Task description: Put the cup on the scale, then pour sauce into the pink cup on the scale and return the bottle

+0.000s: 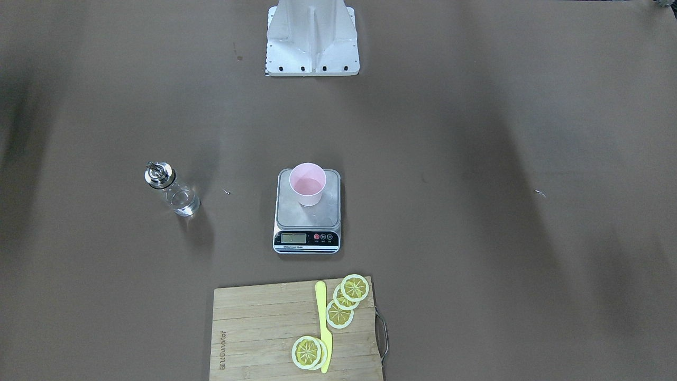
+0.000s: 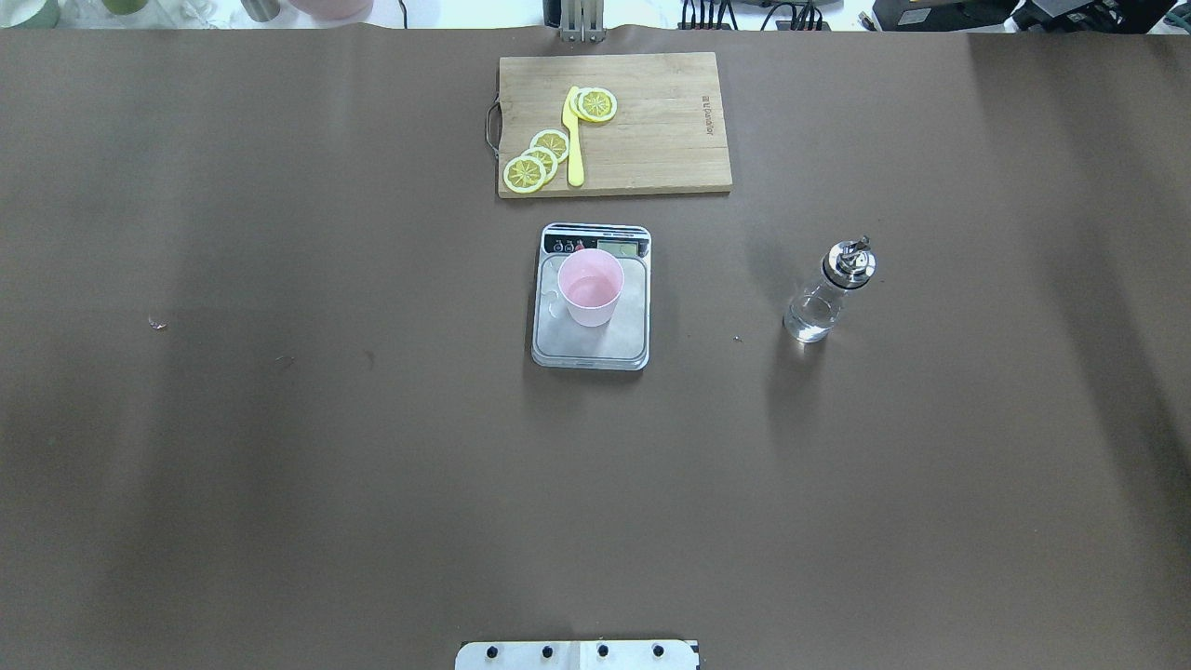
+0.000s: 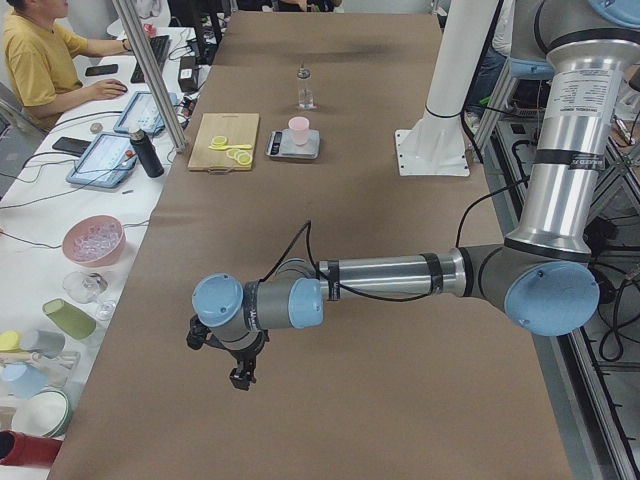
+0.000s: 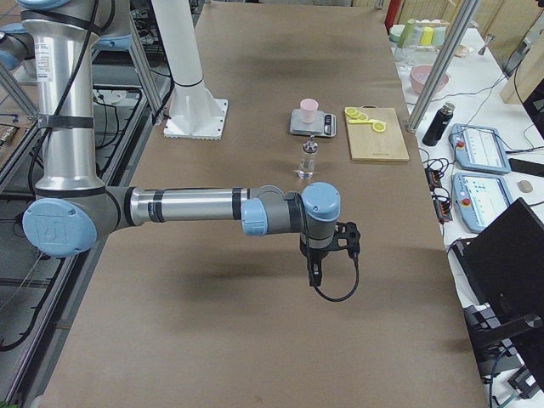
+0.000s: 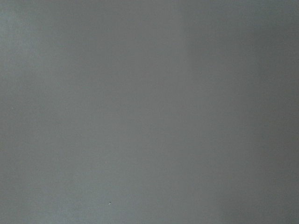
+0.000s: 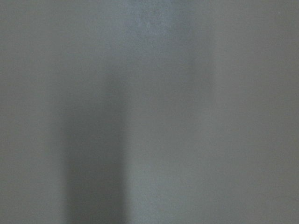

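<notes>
The front camera stands across the worktop (image 1: 476,159) from the robot's base (image 1: 312,42) and looks steeply down on the scale (image 1: 307,214). The overhead camera sees the same scale from behind the base. Both side cameras look along the worktop, with the scale far off. The wrist cameras show only blurred grey surface, close.

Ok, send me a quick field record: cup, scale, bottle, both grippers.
scale: centre of the table, display strip toward the cutting board
cup: upright on the scale platform; contents unclear
bottle: upright on the table, on the robot's right of the scale, apart from it, unheld
left gripper: over bare table, far from everything; open or shut cannot tell
right gripper: likewise over bare table; open or shut cannot tell
</notes>
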`<state>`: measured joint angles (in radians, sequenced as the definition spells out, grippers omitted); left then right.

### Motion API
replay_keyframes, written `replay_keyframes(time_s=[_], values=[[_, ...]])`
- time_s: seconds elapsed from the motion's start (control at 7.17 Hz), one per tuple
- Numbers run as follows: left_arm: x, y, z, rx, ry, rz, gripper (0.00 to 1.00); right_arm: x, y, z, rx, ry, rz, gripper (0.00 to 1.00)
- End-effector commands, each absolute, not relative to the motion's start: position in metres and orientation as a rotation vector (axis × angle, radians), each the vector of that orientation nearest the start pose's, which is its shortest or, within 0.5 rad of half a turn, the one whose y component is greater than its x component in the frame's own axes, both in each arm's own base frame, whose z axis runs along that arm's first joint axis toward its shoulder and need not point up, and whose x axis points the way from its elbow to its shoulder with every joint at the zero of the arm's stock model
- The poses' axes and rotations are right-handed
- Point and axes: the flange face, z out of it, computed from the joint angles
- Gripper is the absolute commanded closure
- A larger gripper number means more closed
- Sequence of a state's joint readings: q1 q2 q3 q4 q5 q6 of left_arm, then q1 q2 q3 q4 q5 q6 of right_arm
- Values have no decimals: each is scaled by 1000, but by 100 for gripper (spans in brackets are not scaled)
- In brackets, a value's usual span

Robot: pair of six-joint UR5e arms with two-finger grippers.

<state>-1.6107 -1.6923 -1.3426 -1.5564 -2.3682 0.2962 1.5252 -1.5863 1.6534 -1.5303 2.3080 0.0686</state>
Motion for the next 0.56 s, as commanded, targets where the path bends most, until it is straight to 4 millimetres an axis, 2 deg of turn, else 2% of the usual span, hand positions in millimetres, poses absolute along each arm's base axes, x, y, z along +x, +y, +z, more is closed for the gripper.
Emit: replay_keyframes(time_s=[0.0, 0.42], values=[[-84, -522, 714, 11, 807, 190, 1, 60, -491, 628, 63, -691, -10, 0], [-85, -523, 712, 16, 805, 190, 1, 66, -488, 626, 53, -684, 3, 0]])
